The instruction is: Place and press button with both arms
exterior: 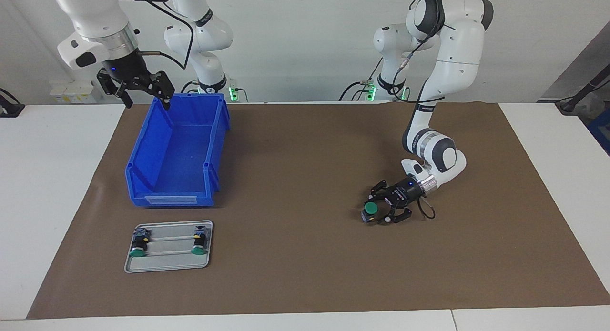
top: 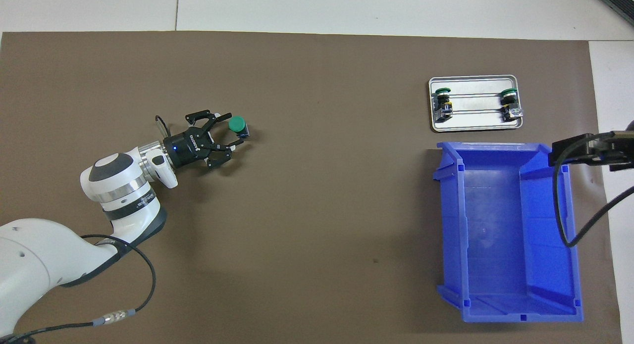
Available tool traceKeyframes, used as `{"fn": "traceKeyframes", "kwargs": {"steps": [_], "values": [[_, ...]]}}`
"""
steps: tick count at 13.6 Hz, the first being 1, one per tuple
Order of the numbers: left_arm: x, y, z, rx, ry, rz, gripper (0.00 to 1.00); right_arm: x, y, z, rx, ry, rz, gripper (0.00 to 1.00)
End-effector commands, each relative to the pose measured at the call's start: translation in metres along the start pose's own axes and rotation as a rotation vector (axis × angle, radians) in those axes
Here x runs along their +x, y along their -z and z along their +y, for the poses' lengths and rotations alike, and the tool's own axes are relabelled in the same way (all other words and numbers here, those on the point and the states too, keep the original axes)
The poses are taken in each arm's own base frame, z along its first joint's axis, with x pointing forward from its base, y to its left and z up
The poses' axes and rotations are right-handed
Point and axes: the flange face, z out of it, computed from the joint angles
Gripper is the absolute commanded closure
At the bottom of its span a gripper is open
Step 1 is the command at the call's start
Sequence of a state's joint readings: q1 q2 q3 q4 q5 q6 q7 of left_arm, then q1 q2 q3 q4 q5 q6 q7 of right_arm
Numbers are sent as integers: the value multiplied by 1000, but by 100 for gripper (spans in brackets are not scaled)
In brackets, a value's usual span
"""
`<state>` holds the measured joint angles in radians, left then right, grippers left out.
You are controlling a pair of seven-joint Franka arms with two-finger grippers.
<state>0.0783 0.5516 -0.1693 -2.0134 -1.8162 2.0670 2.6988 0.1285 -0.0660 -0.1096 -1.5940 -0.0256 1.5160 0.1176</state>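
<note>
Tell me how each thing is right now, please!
button: on the brown mat, green cap up, between the open fingers of the left gripper.
right gripper: open, empty, up over the blue bin's rim, waiting.
blue bin: upright, empty.
metal tray: flat on the mat, two buttons lying on their sides in it.

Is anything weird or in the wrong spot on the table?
One green button sits alone on the brown mat at the left gripper, while two others lie in the metal tray beside the empty blue bin.
</note>
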Motion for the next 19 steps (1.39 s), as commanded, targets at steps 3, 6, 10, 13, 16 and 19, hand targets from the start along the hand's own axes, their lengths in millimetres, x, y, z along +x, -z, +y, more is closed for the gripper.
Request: {"fn": "traceKeyframes", "kwargs": {"steps": [3,6,10,13,16,19], "values": [[-5,64,-25,-53,-15,-73,26,-2,0,4,10,-5,-9,0],[13,122,-57,-154,-15,-250,26,-2,0,5,10,-5,-9,0],[81,181,-119,-202,6,-571,26,-2,0,5,10,-5,-9,0],[158,199,-155,-163,71,-898,25,-2,0,5,10,-5,-9,0],[223,185,-137,-43,222,-1088,26,-2,0,5,10,-5,-9,0],[252,155,-109,83,579,-1182,27,-2,0,5,10,-7,-9,0]]}}
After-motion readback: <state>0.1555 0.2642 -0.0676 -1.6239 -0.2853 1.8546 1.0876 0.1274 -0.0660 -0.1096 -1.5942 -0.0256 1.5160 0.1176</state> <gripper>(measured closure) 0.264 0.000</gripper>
